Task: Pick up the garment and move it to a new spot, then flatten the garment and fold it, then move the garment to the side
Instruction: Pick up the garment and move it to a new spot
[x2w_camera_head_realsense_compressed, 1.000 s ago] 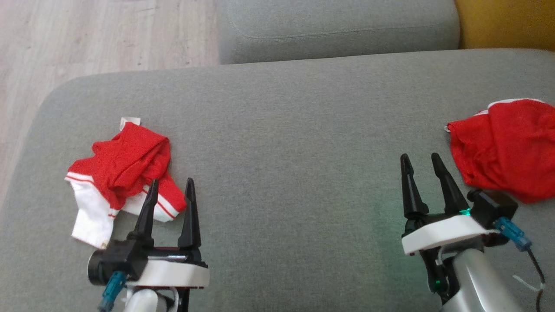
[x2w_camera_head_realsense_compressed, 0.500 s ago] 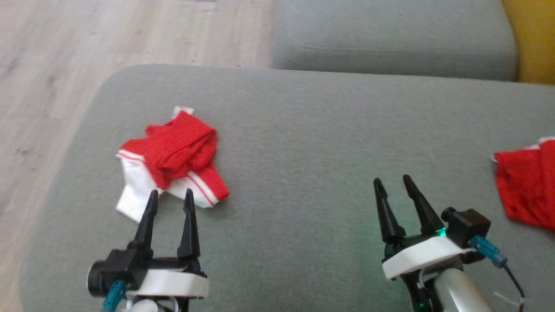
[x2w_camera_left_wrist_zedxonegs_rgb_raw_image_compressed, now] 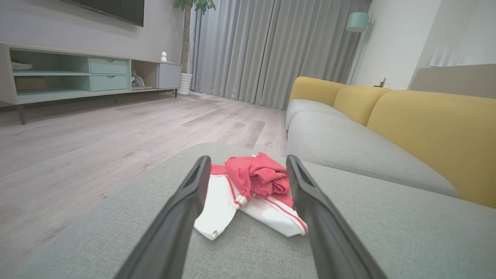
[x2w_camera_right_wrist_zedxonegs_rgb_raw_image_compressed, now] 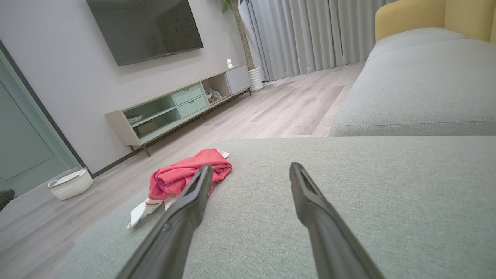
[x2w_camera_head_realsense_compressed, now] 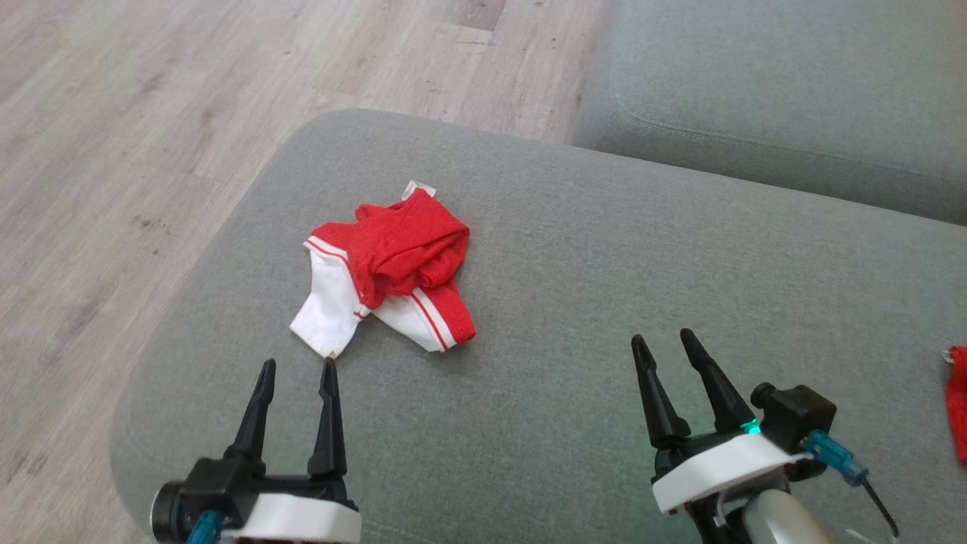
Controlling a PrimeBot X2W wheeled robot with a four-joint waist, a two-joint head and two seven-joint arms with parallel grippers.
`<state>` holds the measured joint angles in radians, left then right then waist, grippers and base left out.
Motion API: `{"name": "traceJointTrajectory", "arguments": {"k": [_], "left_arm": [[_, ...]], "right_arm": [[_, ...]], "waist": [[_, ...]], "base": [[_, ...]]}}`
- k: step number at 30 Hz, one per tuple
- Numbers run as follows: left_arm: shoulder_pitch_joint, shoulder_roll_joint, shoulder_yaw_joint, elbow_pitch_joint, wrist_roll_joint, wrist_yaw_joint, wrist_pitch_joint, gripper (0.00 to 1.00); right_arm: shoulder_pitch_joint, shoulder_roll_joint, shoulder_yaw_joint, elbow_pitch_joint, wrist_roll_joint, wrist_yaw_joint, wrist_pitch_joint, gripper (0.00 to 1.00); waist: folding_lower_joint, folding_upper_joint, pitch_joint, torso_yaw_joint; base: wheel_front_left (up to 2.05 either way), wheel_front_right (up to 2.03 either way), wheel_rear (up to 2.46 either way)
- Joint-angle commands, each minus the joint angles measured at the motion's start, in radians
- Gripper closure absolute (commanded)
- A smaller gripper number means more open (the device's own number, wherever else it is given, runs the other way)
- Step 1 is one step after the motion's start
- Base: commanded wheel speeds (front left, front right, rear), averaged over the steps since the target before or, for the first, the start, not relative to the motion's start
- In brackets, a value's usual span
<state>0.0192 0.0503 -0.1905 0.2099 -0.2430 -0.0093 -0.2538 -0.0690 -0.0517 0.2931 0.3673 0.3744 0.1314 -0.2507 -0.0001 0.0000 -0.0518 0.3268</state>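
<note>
Well, at the far left there is the pale wooden floor (x2w_camera_head_realsense_compressed: 113,151), which runs along the 9 o'clock side of the grey seat cushion (x2w_camera_head_realsense_compressed: 574,317). The garment (x2w_camera_head_realsense_compressed: 393,264) lies on this cushion, close to its rounded left corner. It is crumpled. The red part is bunched on top, and the white part with thin red stripes spreads out toward 6 and 7 o'clock. A small white label (x2w_camera_head_realsense_compressed: 419,189) sticks out at the garment's 12 o'clock edge.

The left gripper (x2w_camera_head_realsense_compressed: 298,363) hovers over the cushion at about 7 o'clock from the garment. Its two dark fingers stand apart and hold nothing. The garment's nearest white corner lies just in front of its fingertips, and in the left wrist view the cloth sits between and beyond the two fingers without touching them.

More to the right, the middle of the cushion is bare grey fabric. A second grey cushion (x2w_camera_head_realsense_compressed: 755,91) lies behind it at 1 o'clock, and in the left wrist view a yellow backrest (x2w_camera_left_wrist_zedxonegs_rgb_raw_image_compressed: 426,128) rises behind that one.

The right gripper (x2w_camera_head_realsense_compressed: 663,335) hovers over the cushion's right part, well apart from the garment, which is at about 10 o'clock from it. Its fingers are also spread and empty, and a small green light shines at their base. At the far right edge, at 3 o'clock, a piece of another red cloth (x2w_camera_head_realsense_compressed: 959,400) lies on the same cushion.
</note>
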Motion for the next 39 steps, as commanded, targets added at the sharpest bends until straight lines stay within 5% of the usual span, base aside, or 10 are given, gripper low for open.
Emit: {"name": "traceJointTrajectory", "arguments": {"k": [1,11,23,37,38,39], "left_arm": [[-0.024,0.0,0.039,-0.03,0.01,-0.002,-0.008,0.0],[-0.108,0.024,0.028,0.046,0.038,-0.036,0.002,0.0],[-0.57,0.157,-0.08,0.364,0.075,-0.114,0.264,0.0],[-0.849,0.279,-0.258,0.621,-0.091,-0.121,0.393,0.0],[-0.859,0.287,-0.267,0.636,-0.105,-0.121,0.395,0.15],[-0.87,0.294,-0.271,0.651,-0.115,-0.121,0.392,0.6]], "right_arm": [[-0.025,0.001,0.025,-0.035,0.006,-0.001,-0.011,0.0],[-0.059,0.001,0.018,-0.039,-0.013,-0.001,-0.011,0.0],[-0.13,0.001,-0.008,-0.068,-0.061,-0.001,-0.011,0.0],[-0.187,0.001,-0.014,-0.093,-0.067,-0.001,-0.011,0.0],[-0.188,0.001,-0.016,-0.095,-0.066,-0.001,-0.011,0.0],[-0.189,0.001,-0.018,-0.096,-0.065,-0.001,-0.011,0.0]], "waist": [[0.0001,0.0,0.002,0.012],[0.0001,0.0,0.083,-0.043],[0.0001,0.0,0.258,-0.16],[0.0001,0.0,0.375,-0.247],[0.0001,0.0,0.377,-0.25],[0.0001,0.0,0.377,-0.253]], "base": [[0.0,0.0,0.0],[0.0,0.0,0.0],[0.0,0.0,0.0],[0.0,0.0,0.0],[0.0,0.0,0.0],[0.0,0.0,0.0]]}}
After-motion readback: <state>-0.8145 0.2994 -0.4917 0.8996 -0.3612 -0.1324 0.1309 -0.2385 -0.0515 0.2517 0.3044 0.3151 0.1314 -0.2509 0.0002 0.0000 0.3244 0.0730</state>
